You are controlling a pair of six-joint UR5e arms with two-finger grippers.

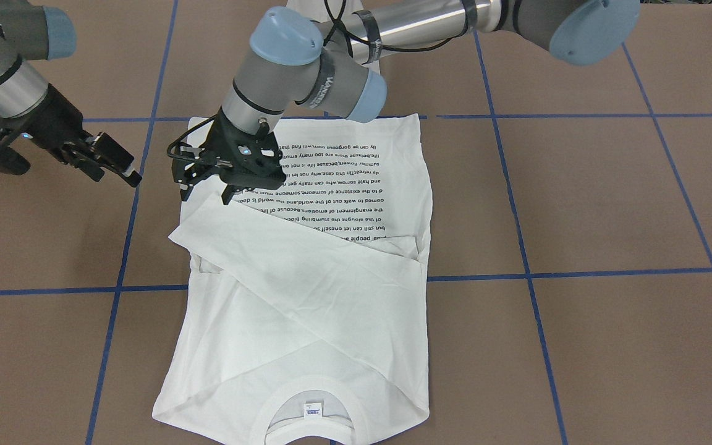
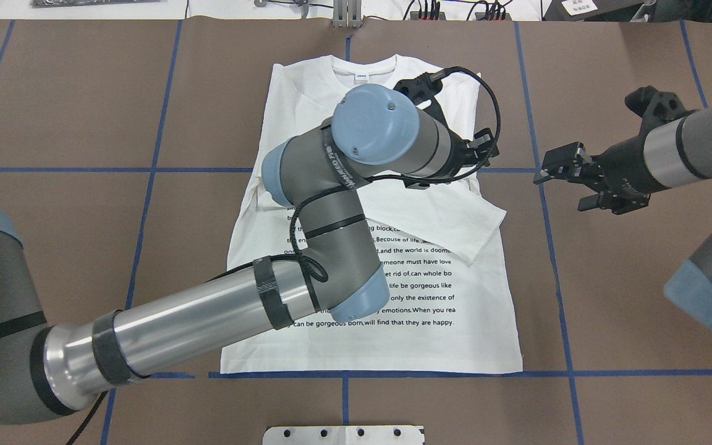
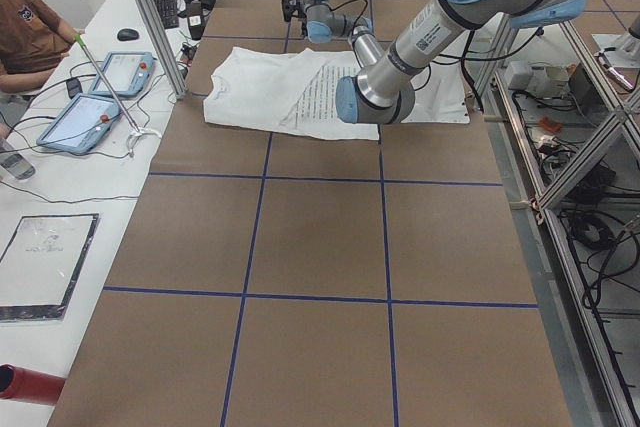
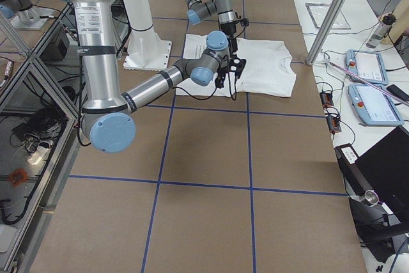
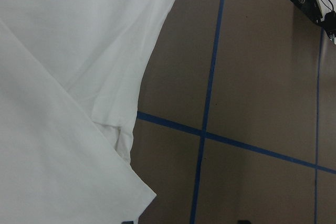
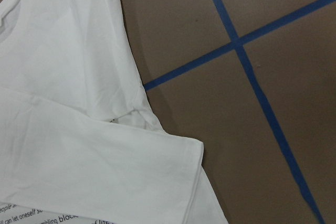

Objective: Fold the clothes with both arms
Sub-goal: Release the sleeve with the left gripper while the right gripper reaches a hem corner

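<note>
— Where's the shirt (image 1: 306,296)?
— Flat on the table (image 1: 578,198), print up, with the collar (image 1: 309,395) at the end away from the robot. I see one sleeve (image 1: 269,247) laid slantwise across the chest. Its cuff pokes just past the shirt's edge on the robot's right.
— And the other sleeve?
— I can't trace it. Both shoulders show creases, so I judge it tucked in too. The body lies at full length, so I'd call the sleeves done and every body fold left to do.
— Grippers?
— My left gripper (image 1: 206,193) hangs high above the shirt, fingers spread, nothing in them. The right gripper (image 1: 112,170) is off the cloth over bare table, fingers apart and empty.
</note>
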